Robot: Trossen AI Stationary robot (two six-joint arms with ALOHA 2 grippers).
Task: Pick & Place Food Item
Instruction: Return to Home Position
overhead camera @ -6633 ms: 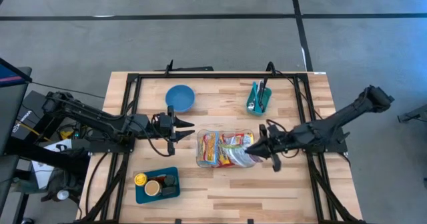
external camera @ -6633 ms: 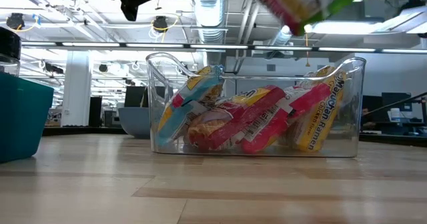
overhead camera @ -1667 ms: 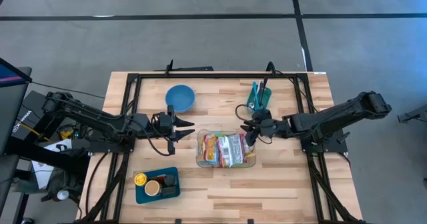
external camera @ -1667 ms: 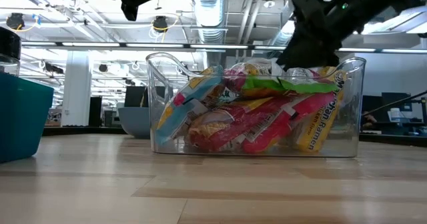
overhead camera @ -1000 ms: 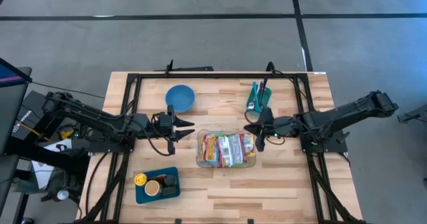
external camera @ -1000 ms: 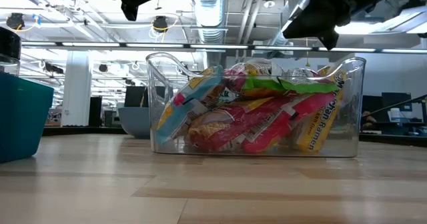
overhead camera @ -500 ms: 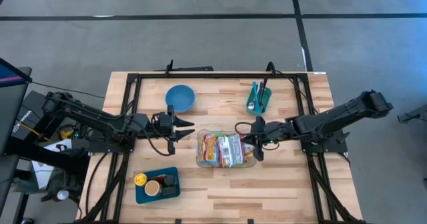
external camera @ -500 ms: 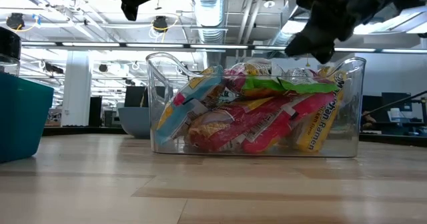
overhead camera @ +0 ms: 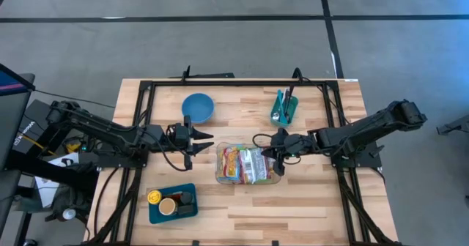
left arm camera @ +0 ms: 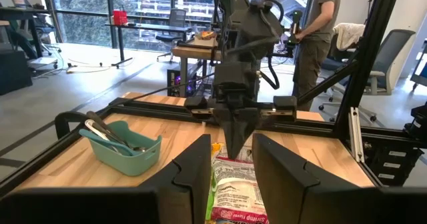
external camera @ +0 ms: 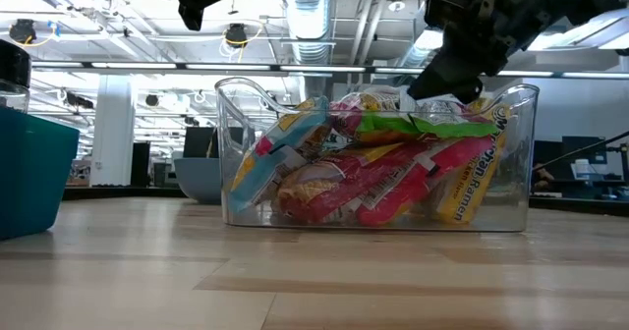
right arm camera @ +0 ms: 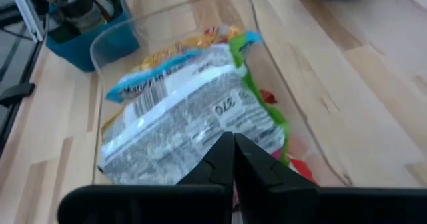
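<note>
Right gripper (overhead camera: 270, 155) has shifted over the transparent bin (overhead camera: 218, 162), fingers together; left gripper (overhead camera: 209, 145) waits parted

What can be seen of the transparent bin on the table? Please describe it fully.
It is a clear, plastic-looking bin with wavy rims and rounded corners, standing upright near the middle of the wooden table. It is filled with noodle packs in pink, yellow and blue, one green-edged pack lying on top. The right pincer, shut, hovers over its end nearest the right arm; whether it touches is unclear.
</note>
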